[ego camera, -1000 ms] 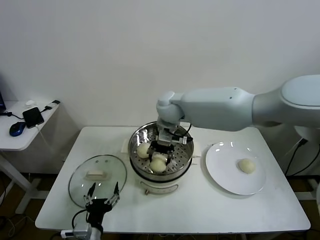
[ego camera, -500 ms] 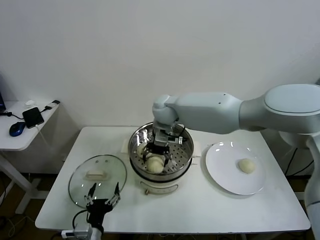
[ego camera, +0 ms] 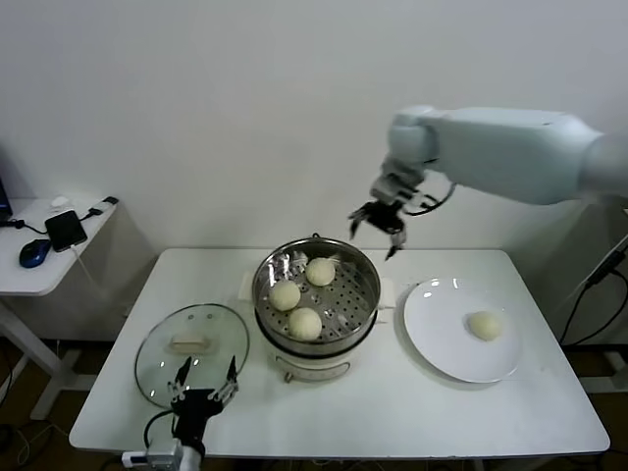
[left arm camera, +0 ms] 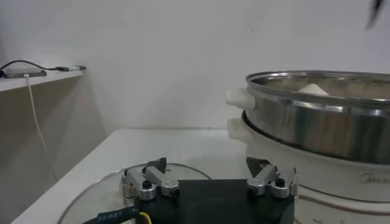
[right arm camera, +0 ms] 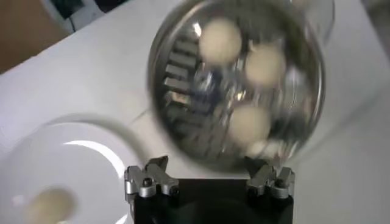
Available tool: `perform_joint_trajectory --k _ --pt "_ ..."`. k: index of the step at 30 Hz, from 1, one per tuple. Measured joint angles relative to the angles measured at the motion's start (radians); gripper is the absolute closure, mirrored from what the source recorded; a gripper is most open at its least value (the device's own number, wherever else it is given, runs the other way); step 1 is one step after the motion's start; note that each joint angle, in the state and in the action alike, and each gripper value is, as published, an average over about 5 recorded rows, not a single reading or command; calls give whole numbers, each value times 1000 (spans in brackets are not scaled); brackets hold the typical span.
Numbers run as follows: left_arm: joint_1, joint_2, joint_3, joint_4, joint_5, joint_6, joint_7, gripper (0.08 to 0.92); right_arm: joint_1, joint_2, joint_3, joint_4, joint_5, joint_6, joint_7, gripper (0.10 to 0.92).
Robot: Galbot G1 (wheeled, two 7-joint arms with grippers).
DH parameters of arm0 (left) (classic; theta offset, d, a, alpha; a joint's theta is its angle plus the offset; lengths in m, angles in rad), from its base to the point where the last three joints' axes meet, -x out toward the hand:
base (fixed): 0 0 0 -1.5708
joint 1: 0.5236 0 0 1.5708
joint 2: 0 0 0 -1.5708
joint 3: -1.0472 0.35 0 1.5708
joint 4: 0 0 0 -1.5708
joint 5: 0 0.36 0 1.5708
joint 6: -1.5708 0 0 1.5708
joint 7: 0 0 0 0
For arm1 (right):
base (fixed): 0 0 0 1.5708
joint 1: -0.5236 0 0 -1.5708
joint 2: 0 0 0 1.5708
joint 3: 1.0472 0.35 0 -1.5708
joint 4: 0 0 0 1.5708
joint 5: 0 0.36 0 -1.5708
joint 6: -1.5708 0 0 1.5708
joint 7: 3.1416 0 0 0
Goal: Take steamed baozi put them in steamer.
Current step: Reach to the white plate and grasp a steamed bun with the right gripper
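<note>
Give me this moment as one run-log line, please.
right gripper: open, empty, raised above table | left gripper: open, parked by glass lid | steamer: three baozi | plate: one baozi

I count four steamed baozi: three [ego camera: 306, 296] on the perforated tray of the one steamer [ego camera: 365, 312], and one [ego camera: 484, 325] on the single white plate [ego camera: 437, 339]. One round glass lid [ego camera: 157, 358] lies on the one white table [ego camera: 392, 412]. On the side table [ego camera: 25, 280] are one phone [ego camera: 65, 229] and one blue mouse [ego camera: 33, 252].
</note>
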Motion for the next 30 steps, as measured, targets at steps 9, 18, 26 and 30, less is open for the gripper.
perform_joint_trajectory --k 9,18,26,30 --pt "-4 -12 -5 9 5 9 4 177 -107 -236 19 -76 -32 -145 -6 203" --pt "5 -30 -6 18 24 14 4 177 -344 -308 190 -189 -111 -201 -5 203" --pt "14 -37 -8 22 30 13 4 177 -505 -308 305 -266 -179 -230 1 203" --pt "17 -37 -10 24 29 10 3 177 -566 -299 352 -298 -213 -245 12 203"
